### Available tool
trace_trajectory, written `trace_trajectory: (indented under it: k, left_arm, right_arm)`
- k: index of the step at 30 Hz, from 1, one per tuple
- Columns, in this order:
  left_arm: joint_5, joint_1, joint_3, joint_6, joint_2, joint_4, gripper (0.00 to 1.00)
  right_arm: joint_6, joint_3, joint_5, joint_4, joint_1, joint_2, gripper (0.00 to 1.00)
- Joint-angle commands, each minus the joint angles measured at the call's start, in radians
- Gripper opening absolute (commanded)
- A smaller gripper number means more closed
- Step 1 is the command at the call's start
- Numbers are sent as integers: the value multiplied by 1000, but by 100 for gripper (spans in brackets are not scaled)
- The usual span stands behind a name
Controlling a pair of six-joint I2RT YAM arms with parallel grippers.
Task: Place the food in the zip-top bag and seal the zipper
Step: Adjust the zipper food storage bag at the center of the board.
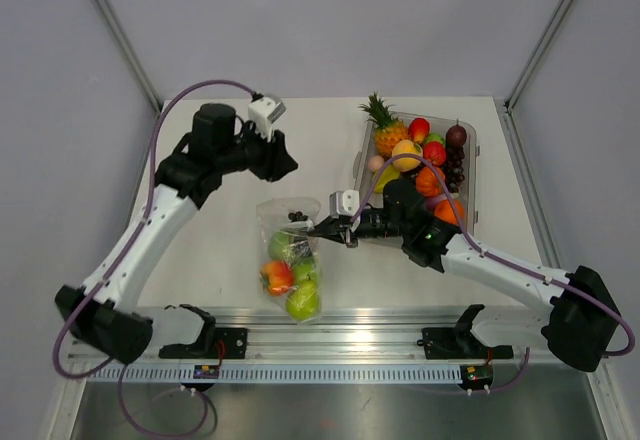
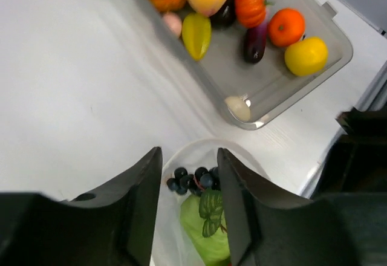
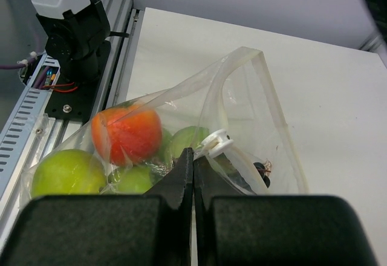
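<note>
Zip-top bag (image 1: 290,260) lies just left of tray (image 1: 472,145), long axis ∥ tray's long side, mouth at far end: R gripper (image 3: 192,157), in from tray side, pinched shut on mouth edge by white slider (image 3: 216,142) (on the zipper itself? can't tell), L gripper (image 2: 189,157) nearer the far lip, above mouth, jaws apart, empty.

A: Where is the zip-top bag (image 1: 272,222)?
B: It rests on the table (image 1: 200,250), mouth end held up, near the front edge. It is clear and crinkly, and the mouth stands open toward the back.
A: What food is inside?
B: Green apples (image 1: 303,303), a red-orange piece (image 1: 277,276), and dark grapes (image 1: 298,217) near the mouth.
A: And the zipper (image 3: 275,115)?
B: It is unsealed. The white slider (image 3: 216,142) sits, I think, at one end.
A: And the rest?
B: The pineapple (image 1: 383,125) and other pieces are in the tray (image 2: 284,90), to the right.
</note>
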Motion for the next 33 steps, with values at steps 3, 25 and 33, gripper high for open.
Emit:
trace_trajectory:
  k: [3,25,33]
  left_arm:
    - [54,21,354,-168,365,-257,37]
    - [270,83,194,317,279,-200,61]
    - [469,83,321,491,496,-390,56]
  right_arm:
    - [-28,60,-30,4,7,-38,0]
    - [-65,66,-42,-77,7,-48,0]
    - [-68,80,-58,-95,7,-36,0]
